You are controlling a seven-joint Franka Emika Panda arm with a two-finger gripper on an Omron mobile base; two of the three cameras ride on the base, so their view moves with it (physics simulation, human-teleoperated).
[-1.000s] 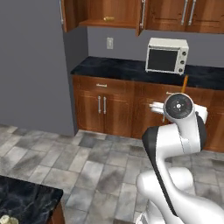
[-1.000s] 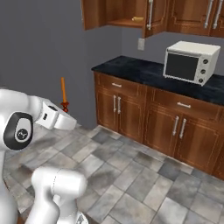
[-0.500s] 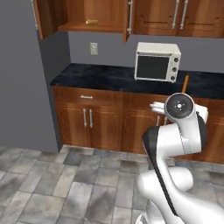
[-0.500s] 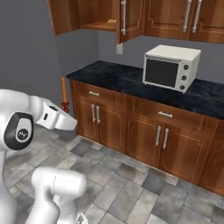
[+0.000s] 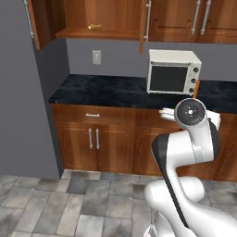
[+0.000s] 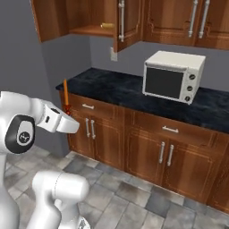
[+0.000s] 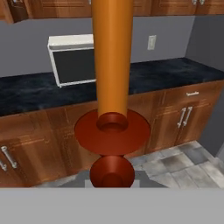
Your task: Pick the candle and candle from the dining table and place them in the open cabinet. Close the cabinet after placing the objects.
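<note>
The hand [image 6: 67, 120] is gripping the thin orange taper candle [image 6: 65, 93] by its dark red holder, upright. The reddish-brown wooden wall cabinet [image 5: 97, 18] is standing open, holding a small yellowish object [image 5: 94, 27] on its shelf.

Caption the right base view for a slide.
Gripper carries orange candle upright toward open cabinet above counter.

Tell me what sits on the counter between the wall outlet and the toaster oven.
Nothing: in the left base view the black counter is bare from below the outlet to the toaster oven.
</note>
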